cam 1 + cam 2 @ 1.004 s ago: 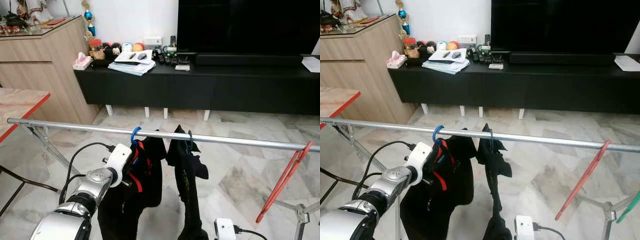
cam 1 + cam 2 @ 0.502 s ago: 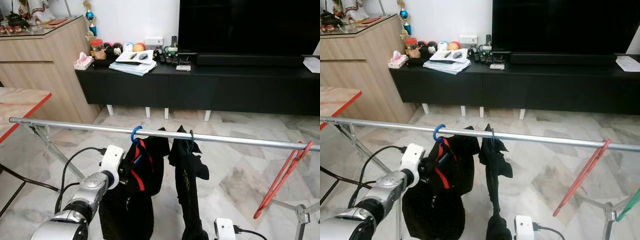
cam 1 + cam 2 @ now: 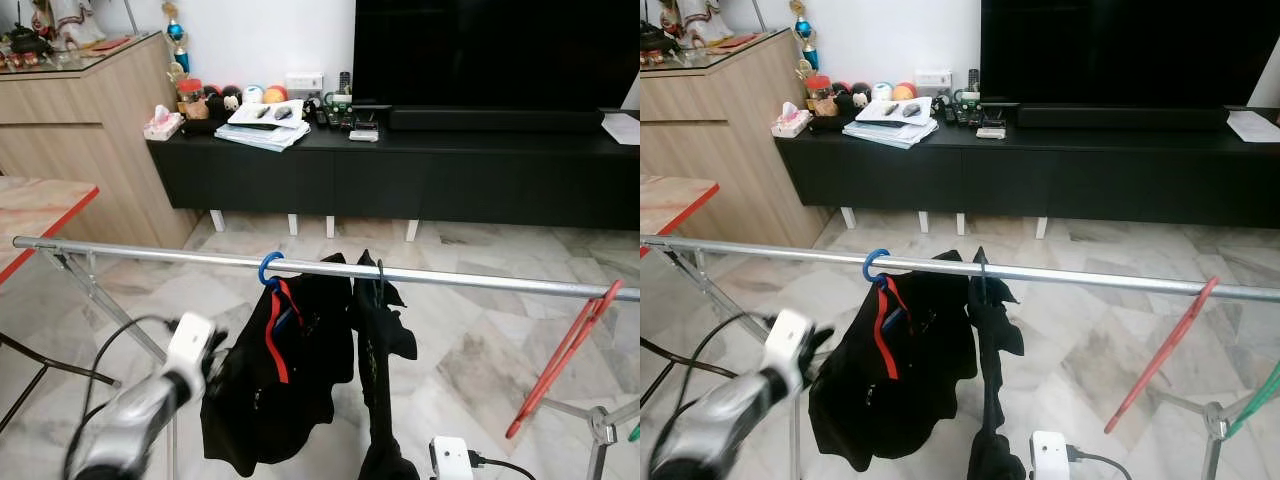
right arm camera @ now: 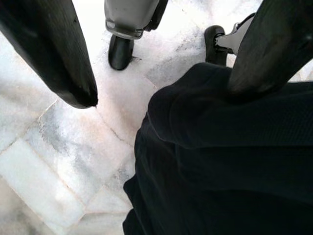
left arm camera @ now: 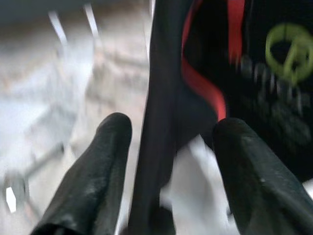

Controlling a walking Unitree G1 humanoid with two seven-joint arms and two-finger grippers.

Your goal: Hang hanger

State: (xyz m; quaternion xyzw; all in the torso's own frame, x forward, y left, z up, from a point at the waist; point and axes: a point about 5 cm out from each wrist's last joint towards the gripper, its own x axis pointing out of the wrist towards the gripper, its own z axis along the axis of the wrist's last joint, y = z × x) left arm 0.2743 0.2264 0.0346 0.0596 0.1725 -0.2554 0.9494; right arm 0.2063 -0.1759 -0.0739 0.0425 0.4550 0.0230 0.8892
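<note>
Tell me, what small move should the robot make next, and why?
Probably draw the left tool a little further away from the black garment and lower the arm. The blue hanger hook already sits over the metal rail, the garment hangs freely from it, and the tool's fingers are open with nothing between them.

The left tool [image 5: 171, 147] has let go and drawn back from the black garment [image 3: 290, 380].

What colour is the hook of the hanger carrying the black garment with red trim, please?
Blue; the hook over the rail shows best in the left eye view.
</note>
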